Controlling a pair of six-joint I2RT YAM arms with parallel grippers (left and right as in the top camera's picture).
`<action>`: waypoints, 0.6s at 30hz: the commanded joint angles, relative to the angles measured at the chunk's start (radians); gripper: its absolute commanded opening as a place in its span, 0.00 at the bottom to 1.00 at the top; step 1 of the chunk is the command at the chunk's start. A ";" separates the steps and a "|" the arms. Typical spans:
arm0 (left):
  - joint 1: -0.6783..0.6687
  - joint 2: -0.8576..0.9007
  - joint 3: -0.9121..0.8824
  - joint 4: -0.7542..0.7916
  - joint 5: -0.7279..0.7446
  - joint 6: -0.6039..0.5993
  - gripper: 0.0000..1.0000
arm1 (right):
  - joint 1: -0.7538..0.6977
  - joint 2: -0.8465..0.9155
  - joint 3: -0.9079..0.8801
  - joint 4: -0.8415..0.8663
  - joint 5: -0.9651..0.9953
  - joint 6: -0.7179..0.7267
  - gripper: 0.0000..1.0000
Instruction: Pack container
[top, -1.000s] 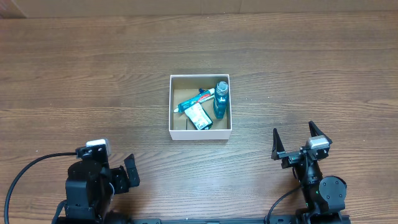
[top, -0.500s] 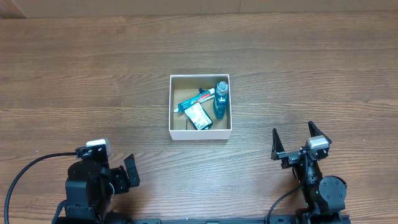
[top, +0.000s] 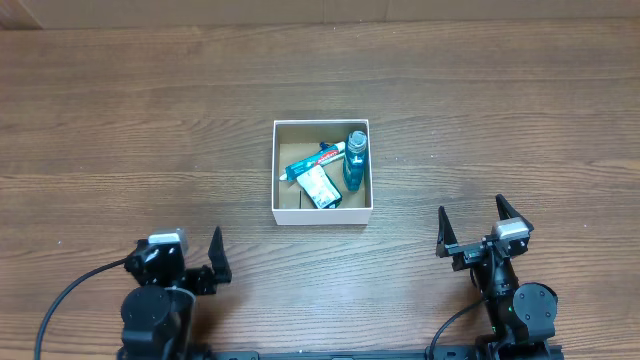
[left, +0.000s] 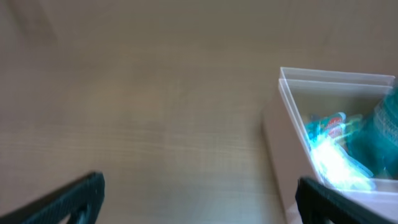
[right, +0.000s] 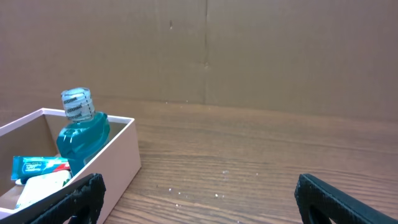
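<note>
One container (top: 322, 214), one bottle (top: 355, 160), two packets (top: 321, 187) (perhaps)

Matt brown wood grain, finely streaked and with only a faint sheen, across the tabletop (top: 130, 110), with a dull brown cardboard backdrop (right: 261, 50) at twelve o'clock. Smooth white card outside and raw brown card inside on the container (top: 320, 215), around a glossy see-through teal plastic bottle (top: 354, 165) at three o'clock and a shiny printed tube (top: 310, 162) toward nine. Matt black plastic on the right pincer (top: 470, 220) at five o'clock.
</note>
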 joint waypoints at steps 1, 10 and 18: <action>0.005 -0.062 -0.169 0.291 -0.008 0.138 1.00 | -0.003 -0.008 -0.011 0.004 -0.005 0.000 1.00; 0.028 -0.108 -0.322 0.441 0.058 0.201 1.00 | -0.003 -0.008 -0.011 0.004 -0.005 0.000 1.00; 0.033 -0.107 -0.321 0.440 0.095 0.185 1.00 | -0.003 -0.008 -0.011 0.004 -0.005 0.000 1.00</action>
